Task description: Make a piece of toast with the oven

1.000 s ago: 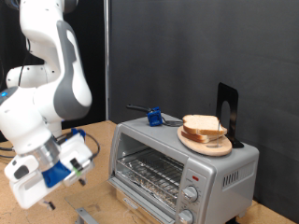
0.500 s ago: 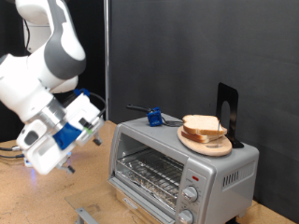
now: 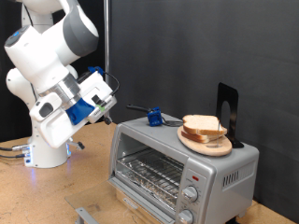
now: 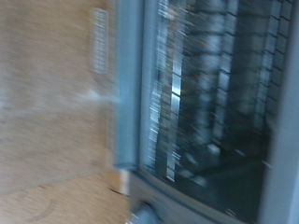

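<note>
The silver oven (image 3: 182,166) stands on the wooden table at the exterior view's right, its glass door folded down open and the wire rack showing inside. Two slices of toast (image 3: 204,126) lie stacked on a round wooden plate (image 3: 207,143) on the oven's roof. My gripper (image 3: 105,112), on the white and blue hand, hangs in the air to the left of the oven, about level with its top and touching nothing. Nothing shows between its fingers. The wrist view is blurred and shows the oven door glass (image 4: 210,93) and the rack beside it, but not the fingers.
A blue object with a black handle (image 3: 152,117) lies on the oven's roof, and a black upright stand (image 3: 227,114) is behind the plate. The open oven door's metal handle shows at the bottom. A black curtain hangs behind.
The arm has swung up from low at the exterior view's left and moved right, bringing the hand close to the oven's top left corner. Oven, plate and toast have not moved.
</note>
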